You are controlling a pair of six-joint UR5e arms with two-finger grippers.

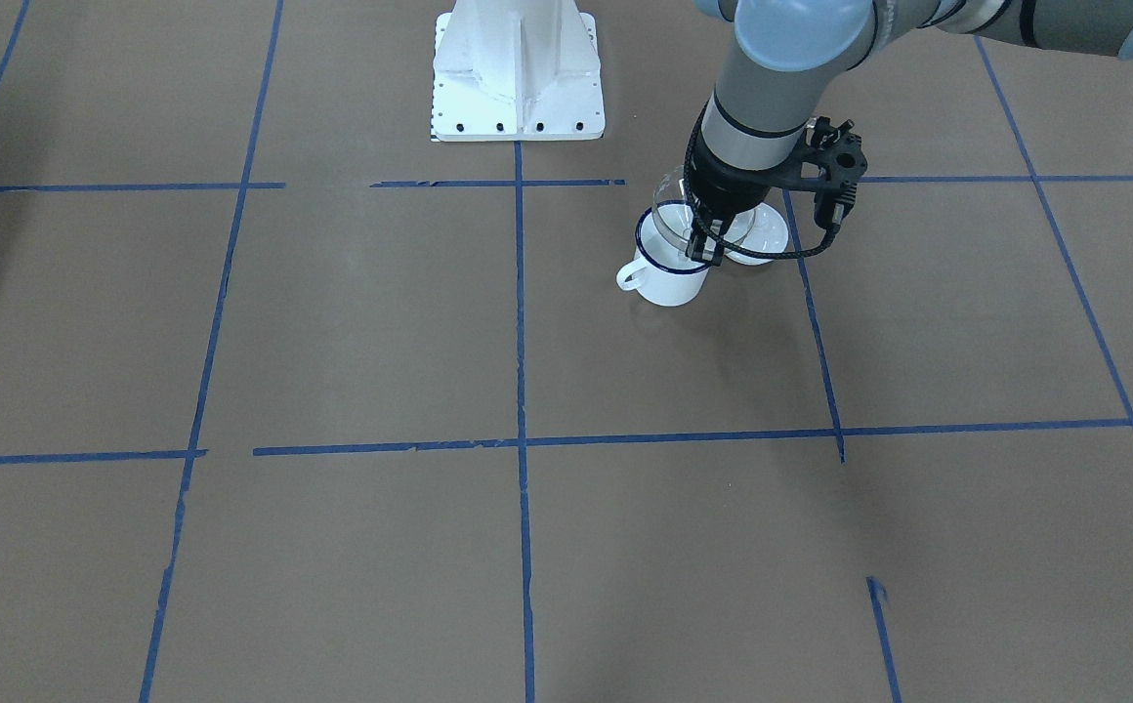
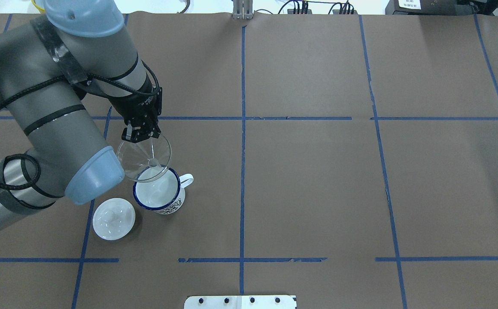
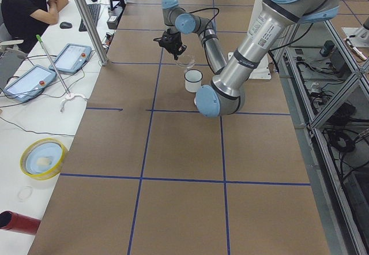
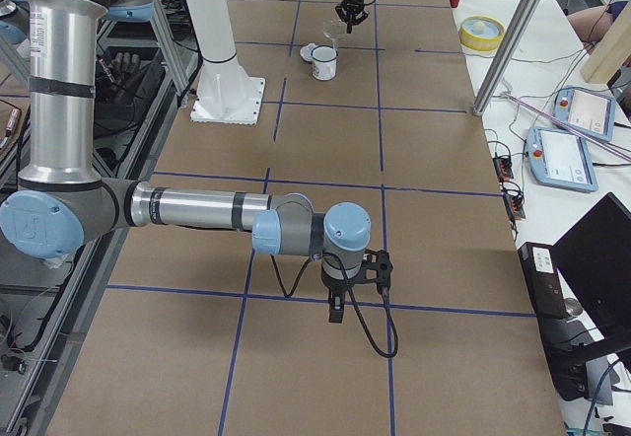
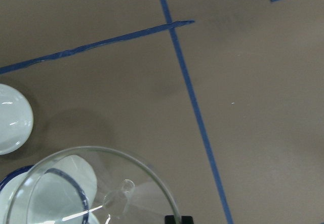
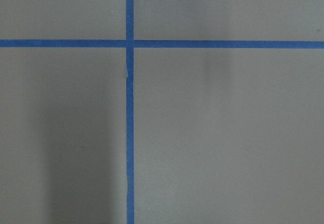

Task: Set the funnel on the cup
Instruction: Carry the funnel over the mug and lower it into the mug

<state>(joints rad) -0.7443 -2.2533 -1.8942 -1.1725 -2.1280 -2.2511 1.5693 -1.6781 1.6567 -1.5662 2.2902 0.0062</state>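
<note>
The clear funnel (image 2: 144, 156) hangs in my left gripper (image 2: 141, 136), which is shut on its far rim. It is just above the cup (image 2: 158, 196), a white enamel mug with a dark blue rim. In the overhead view the funnel's spout lies over the mug's far rim, and its handle points right. In the front view the funnel (image 1: 674, 210) overlaps the mug (image 1: 669, 278) under the gripper (image 1: 705, 249). The left wrist view shows the funnel (image 5: 96, 188) low in frame. My right gripper (image 4: 336, 313) hangs over bare table far from the mug; I cannot tell whether it is open or shut.
A white round bowl lies on the table close beside the mug, on its near left. The robot's white base plate (image 1: 518, 73) stands at the table's robot side. Blue tape lines cross the brown table cover.
</note>
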